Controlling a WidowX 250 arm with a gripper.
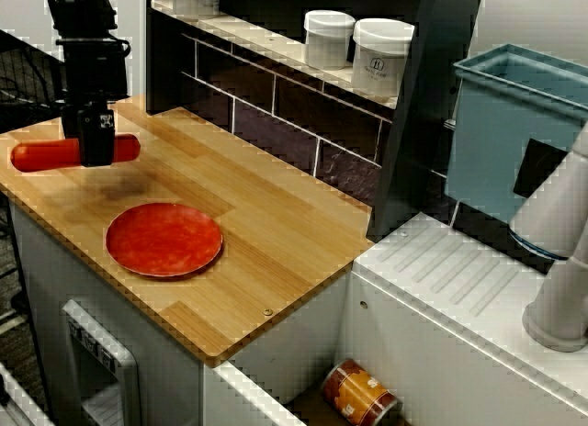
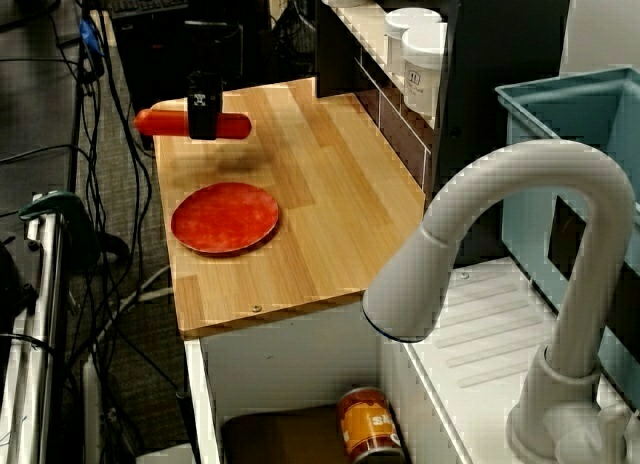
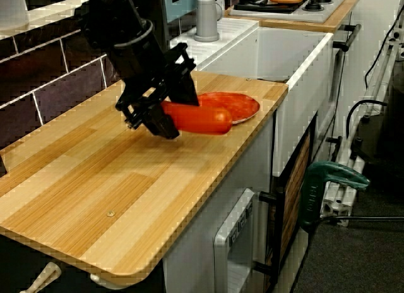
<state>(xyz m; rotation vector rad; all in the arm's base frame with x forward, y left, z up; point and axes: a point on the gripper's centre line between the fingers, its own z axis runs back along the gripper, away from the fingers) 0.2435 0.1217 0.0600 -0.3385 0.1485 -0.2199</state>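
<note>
A black gripper (image 1: 96, 155) is shut on a long red sausage (image 1: 41, 154) and holds it level a little above the wooden counter (image 1: 276, 233), near the counter's far left corner. In the view past the tap, the gripper (image 2: 203, 129) clasps the sausage (image 2: 235, 127) around its middle. In the view along the counter, the sausage (image 3: 202, 118) sticks out of the gripper (image 3: 165, 122) towards a round red plate (image 3: 240, 105). The plate (image 1: 163, 240) lies flat on the counter, to the right of the gripper and apart from the sausage. A faint shadow lies on the wood under the sausage.
Two white jars (image 1: 328, 39) (image 1: 381, 57) stand on the shelf over the dark tiled wall. A blue bin (image 1: 514, 123) and a white tap (image 2: 500, 244) are by the sink, with an orange can (image 1: 360, 394) down in it. A green clamp (image 3: 331, 185) hangs beside the counter.
</note>
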